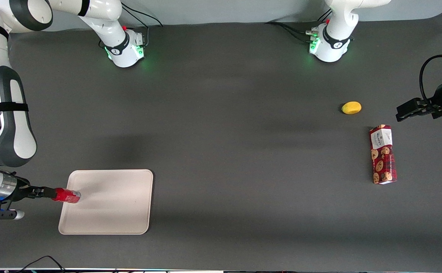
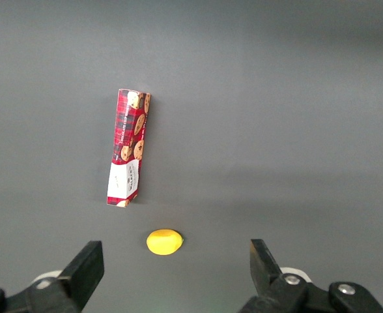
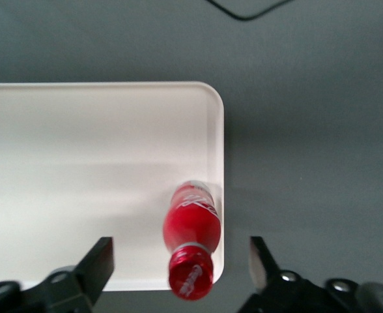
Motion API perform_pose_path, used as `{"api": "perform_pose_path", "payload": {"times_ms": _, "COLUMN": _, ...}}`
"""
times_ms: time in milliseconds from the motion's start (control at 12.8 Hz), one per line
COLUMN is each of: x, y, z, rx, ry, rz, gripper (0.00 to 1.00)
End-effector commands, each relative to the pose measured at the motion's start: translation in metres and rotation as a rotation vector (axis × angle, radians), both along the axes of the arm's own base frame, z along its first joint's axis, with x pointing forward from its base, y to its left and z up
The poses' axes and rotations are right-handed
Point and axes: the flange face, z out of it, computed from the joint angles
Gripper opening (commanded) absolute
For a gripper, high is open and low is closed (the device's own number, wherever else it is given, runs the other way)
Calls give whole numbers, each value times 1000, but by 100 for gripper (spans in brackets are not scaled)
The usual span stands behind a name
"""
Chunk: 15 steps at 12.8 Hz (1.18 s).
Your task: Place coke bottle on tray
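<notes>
- The gripper (image 3: 178,261) has its jaws spread wide, a finger (image 3: 97,264) on each side of the bottle (image 3: 193,244) with clear gaps between; they grip nothing.
- The bottle stands upright between them, cap toward the wrist camera, its base on the tray (image 3: 81,163) floor just inside the rim, close to a corner.
- In the front view the gripper (image 1: 48,193) sits at the tray's (image 1: 107,204) edge toward the working arm's end of the table, with the bottle (image 1: 66,195) just over that rim.
- Judgement: the placing looks essentially done. The bottle appears to rest on the tray by its own weight, released.
- What seems left is for the arm to pull clear without brushing the cap, since the bottle is slim and tall and could topple.
- It stands so near the rim that a nudge might tip it off the tray.
- Well apart, toward the parked arm's end of the table, lie a cookie box (image 1: 383,154) and a small yellow fruit (image 1: 351,107), the fruit farther from the front camera than the box; neither matters here.
</notes>
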Motion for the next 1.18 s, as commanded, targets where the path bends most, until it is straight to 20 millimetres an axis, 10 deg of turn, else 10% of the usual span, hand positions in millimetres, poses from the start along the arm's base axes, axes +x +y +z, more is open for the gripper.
{"api": "perform_pose_path", "payload": {"times_ms": 0, "x": -23, "y": 14, "z": 65, "rx": -49, "ry": -29, "rz": 3, "gripper": 100}}
{"api": "perform_pose_path", "payload": {"times_ms": 549, "x": -141, "y": 86, "z": 220, "rx": 38, "ry": 42, "rz": -7, "gripper": 100}}
{"api": "perform_pose_path", "payload": {"times_ms": 784, "x": -156, "y": 127, "z": 234, "rx": 48, "ry": 51, "rz": -55, "gripper": 100}}
{"api": "perform_pose_path", "payload": {"times_ms": 1098, "x": -161, "y": 129, "z": 231, "rx": 51, "ry": 66, "rz": -60, "gripper": 100}}
